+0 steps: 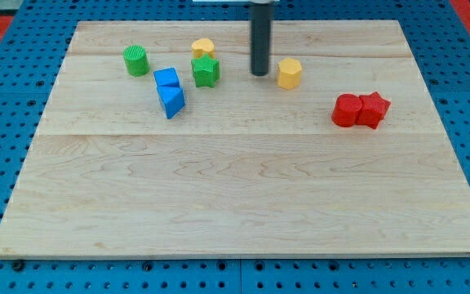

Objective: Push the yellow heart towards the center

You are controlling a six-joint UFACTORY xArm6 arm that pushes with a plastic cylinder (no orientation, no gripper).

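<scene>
Two yellow blocks lie near the view's top. One (pixel 203 47) sits just above the green star (pixel 206 71) and looks lobed like a heart, though its shape is hard to make out. The other (pixel 289 73) looks many-sided, like a hexagon. My tip (pixel 259 74) rests on the board between them. It is just left of the many-sided yellow block with a small gap, and right of the green star. The dark rod rises straight up out of the view's top.
A green cylinder (pixel 136 60) lies at the upper left. A blue cube (pixel 166 78) and a blue triangle (pixel 171 100) touch each other below the green star's left. A red cylinder (pixel 348 110) and a red star (pixel 373 109) touch at the right. The wooden board (pixel 235 196) lies on a blue pegboard.
</scene>
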